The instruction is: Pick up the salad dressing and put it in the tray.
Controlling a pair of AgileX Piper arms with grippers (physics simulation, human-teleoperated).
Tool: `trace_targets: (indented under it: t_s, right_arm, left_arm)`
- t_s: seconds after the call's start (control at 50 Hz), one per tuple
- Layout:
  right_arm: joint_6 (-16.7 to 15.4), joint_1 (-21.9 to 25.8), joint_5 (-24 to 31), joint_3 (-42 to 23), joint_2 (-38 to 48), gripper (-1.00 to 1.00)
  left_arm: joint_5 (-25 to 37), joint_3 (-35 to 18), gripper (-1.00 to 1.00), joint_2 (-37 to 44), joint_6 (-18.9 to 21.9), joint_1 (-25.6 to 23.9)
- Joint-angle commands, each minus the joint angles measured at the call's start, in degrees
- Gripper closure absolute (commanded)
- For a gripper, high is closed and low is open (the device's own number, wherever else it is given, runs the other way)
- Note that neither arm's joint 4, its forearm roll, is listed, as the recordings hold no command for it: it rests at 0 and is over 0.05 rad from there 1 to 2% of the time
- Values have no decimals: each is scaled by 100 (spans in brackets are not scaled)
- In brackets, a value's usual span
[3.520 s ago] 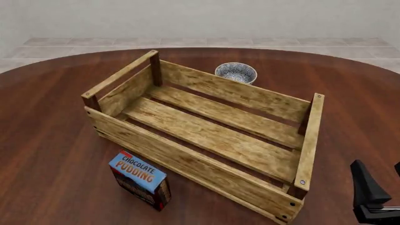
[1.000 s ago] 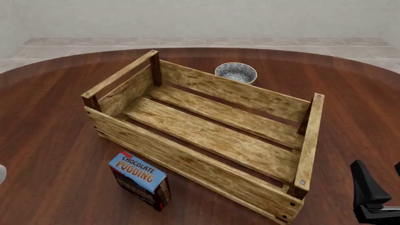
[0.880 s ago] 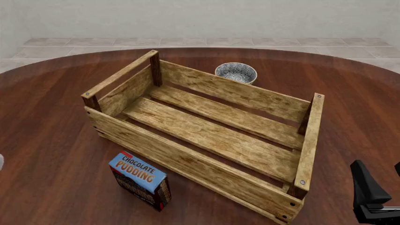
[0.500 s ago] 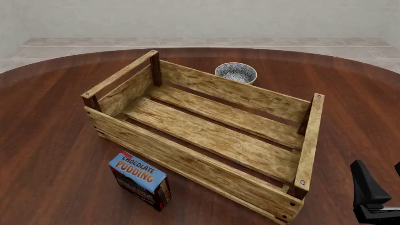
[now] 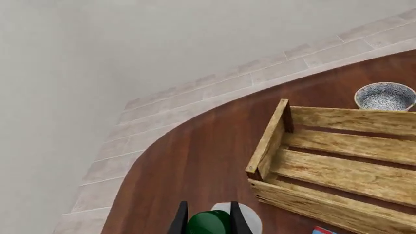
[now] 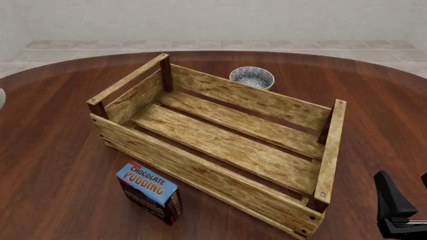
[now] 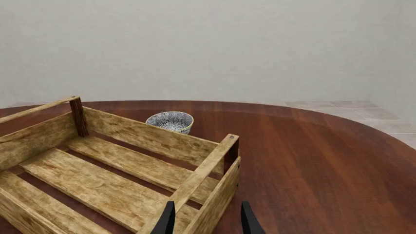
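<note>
The salad dressing (image 5: 251, 220) is a pale whitish bottle with a green cap, and in the left wrist view my left gripper (image 5: 206, 222) is shut on that cap, above the table beside the tray's left end. The front view shows only a pale sliver of the salad dressing (image 6: 1, 98) at the left edge, with the left gripper itself out of frame. The tray (image 6: 160, 152) is a large slatted wooden crate in the middle of the table, with nothing inside. My right gripper (image 6: 402, 180) hangs open near the tray's right front corner (image 7: 227, 146), its fingers (image 7: 166, 218) holding nothing.
A blue-topped Chocolate Pudding box (image 6: 150, 191) stands in front of the tray's long front wall. A patterned grey-white bowl (image 6: 252, 77) sits just behind the tray's back wall. The round dark wooden table (image 6: 53, 165) ends at a tiled floor.
In the front view the pale sliver of the salad dressing went from low on the left edge, out of sight, then back much higher up that edge. The right gripper has not moved.
</note>
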Motion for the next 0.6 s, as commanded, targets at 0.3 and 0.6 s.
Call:
trace_targets:
  t_s: [0.3,0.6]
  right_arm:
    - [-1,0,0,0,1,-100]
    - [-1,0,0,0,0,-100]
  left_arm:
    - [-367,-489,100,768,366,-1507]
    - [-883,-357,100,1367,561,-2239]
